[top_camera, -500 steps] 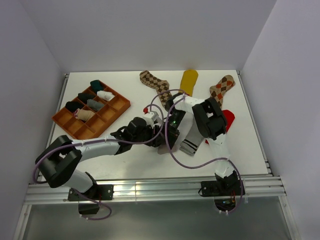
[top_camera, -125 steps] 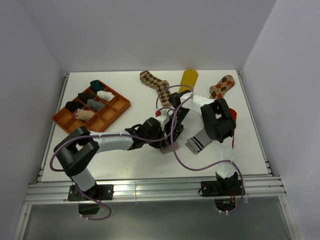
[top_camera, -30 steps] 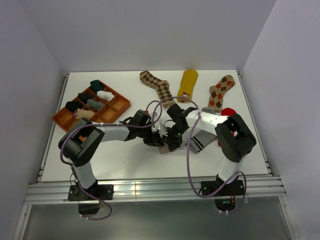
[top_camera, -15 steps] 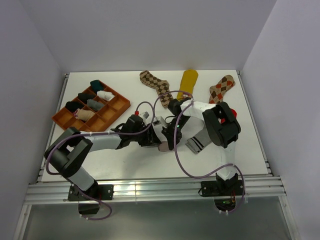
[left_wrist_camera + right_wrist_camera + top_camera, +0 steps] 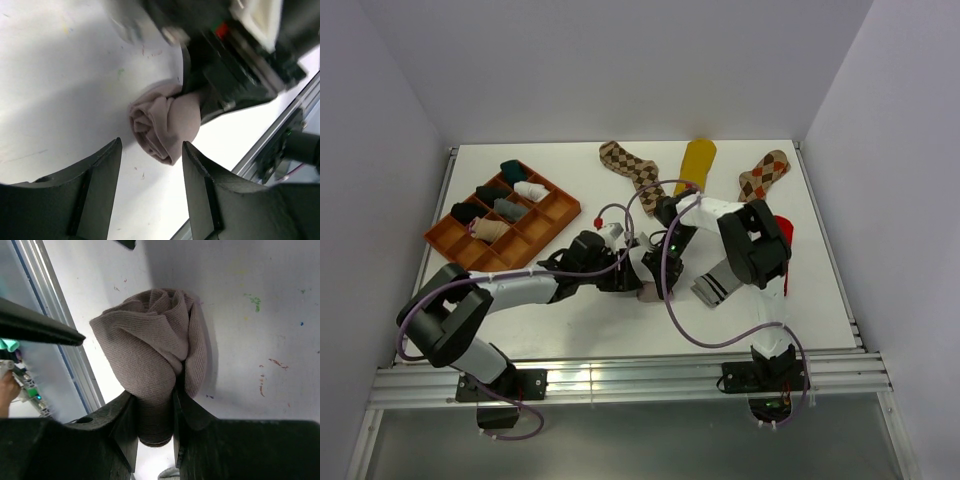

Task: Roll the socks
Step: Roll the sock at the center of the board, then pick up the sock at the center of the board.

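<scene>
The taupe sock (image 5: 646, 292) is rolled into a tight bundle on the table. In the right wrist view my right gripper (image 5: 155, 407) is shut on the lower end of the taupe roll (image 5: 150, 340). In the top view the right gripper (image 5: 657, 278) is at the table's middle. My left gripper (image 5: 151, 150) is open and empty, its jaws just short of the roll (image 5: 165, 127). In the top view it (image 5: 626, 279) is just left of the roll. A grey sock with black stripes (image 5: 716, 284) lies flat to the right.
An orange compartment tray (image 5: 556, 215) with several rolled socks stands at the back left. Two brown argyle socks (image 5: 632, 170) (image 5: 763, 178) and a mustard sock (image 5: 697, 165) lie at the back. A red sock (image 5: 781, 236) lies at the right, partly under the right arm.
Over the last second the right arm's elbow swung back left above the grey sock. The left gripper shifted slightly beside the roll. The roll stays in the right gripper.
</scene>
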